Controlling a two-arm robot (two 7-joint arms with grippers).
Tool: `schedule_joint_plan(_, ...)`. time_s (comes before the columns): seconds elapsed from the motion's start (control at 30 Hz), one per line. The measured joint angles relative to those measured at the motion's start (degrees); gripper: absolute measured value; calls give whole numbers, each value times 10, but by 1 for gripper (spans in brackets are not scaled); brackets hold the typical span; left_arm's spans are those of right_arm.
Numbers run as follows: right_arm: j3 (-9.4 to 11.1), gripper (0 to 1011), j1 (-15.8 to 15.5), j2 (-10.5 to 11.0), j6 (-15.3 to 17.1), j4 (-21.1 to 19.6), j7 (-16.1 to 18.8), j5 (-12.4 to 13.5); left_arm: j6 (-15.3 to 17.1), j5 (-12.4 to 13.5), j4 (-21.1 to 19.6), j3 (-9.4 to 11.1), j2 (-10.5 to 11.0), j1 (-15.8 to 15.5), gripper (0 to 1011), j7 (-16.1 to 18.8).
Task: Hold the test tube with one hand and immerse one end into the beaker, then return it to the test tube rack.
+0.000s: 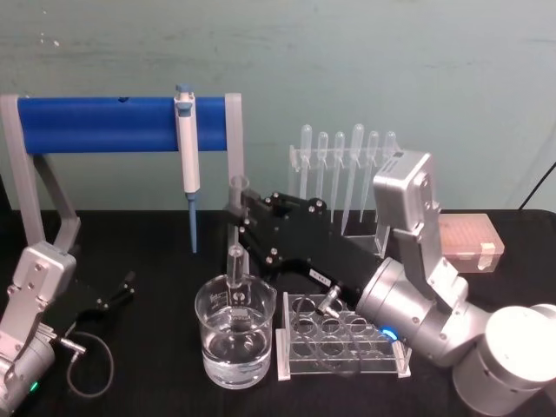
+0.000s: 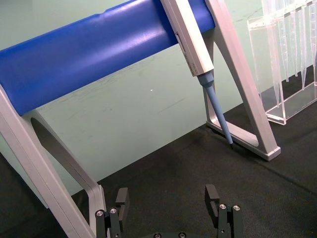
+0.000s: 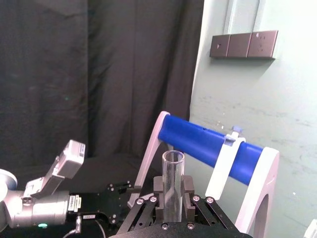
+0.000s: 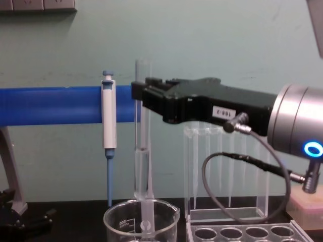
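While the test tube (image 4: 143, 151) stands upright with its lower end just above the beaker (image 4: 121, 219), the chest view shows its open rim rising above the black right gripper (image 4: 137, 98), whose fingers are clamped on its upper part. From the head view, the tube's foot (image 1: 235, 265) sits over the water in the beaker (image 1: 234, 334), just beside a clear test tube rack (image 1: 339, 343). From the right wrist view, the tube (image 3: 172, 186) stands pinched between two pads (image 3: 188, 191). Behind it hangs a white and blue pipettor (image 1: 187, 152) on a blue bar stand (image 1: 95, 123), near a rack of plastic pipettes (image 1: 343, 161). At the table's left edge, the left gripper (image 2: 168, 198) rests with fingers spread, holding nothing.
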Motion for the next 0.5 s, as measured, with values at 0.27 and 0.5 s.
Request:
schedule_joint_plan(0.27, 16, 225, -14, 20, 8, -36, -10, 10, 0, 0, 0, 0, 0, 0, 1000, 0)
schedule_joint_plan(0.5, 48, 224, -45, 51, 7, -68, -22, 19, 0, 0, 0, 0, 0, 0, 1000, 0)
